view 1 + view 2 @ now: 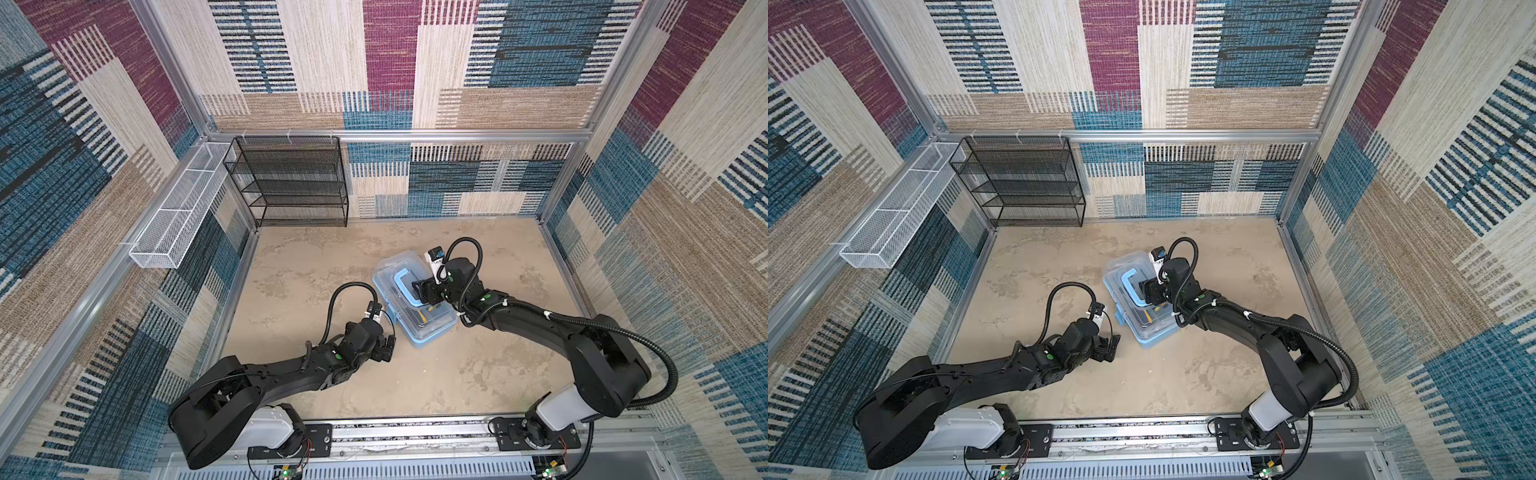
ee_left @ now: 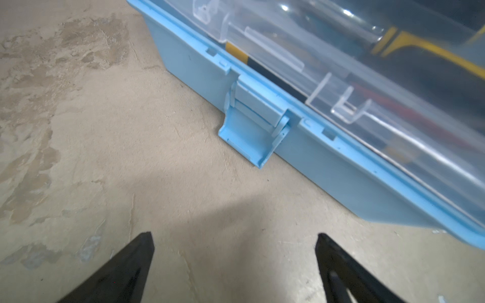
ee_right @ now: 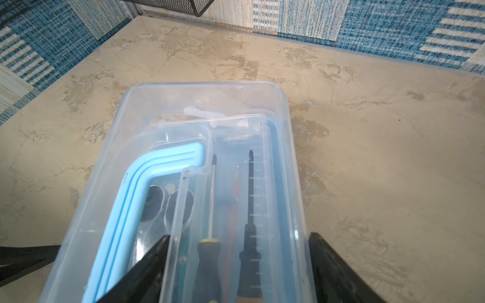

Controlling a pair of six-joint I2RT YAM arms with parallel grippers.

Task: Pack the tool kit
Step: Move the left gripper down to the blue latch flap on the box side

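Nearest the rail, the left arm is reaching low and forward over the tan tabletop, with the left gripper hovering just above the surface. Its fingers are standing wide apart and holding nothing, as the left wrist view is showing. They are pointing at the long side wall of the one light-blue toolbox, near it but not touching. One light-blue latch is hanging down on that wall, ahead of the gap between the fingers. The toolbox is sitting right of the table's middle, turned at an angle, with its clear lid lying down over the base. The right arm is bending in from the right, and the right gripper is hanging over the lid beside the one light-blue handle, which is lying flat. In the right wrist view its fingers are spreading wide across the lid's raised section; whether they are touching it cannot be told. Two screwdrivers are showing through the lid, lying side by side between those fingers. Against the far wall one black mesh rack is standing, and one long white mesh basket is hanging along the left wall.
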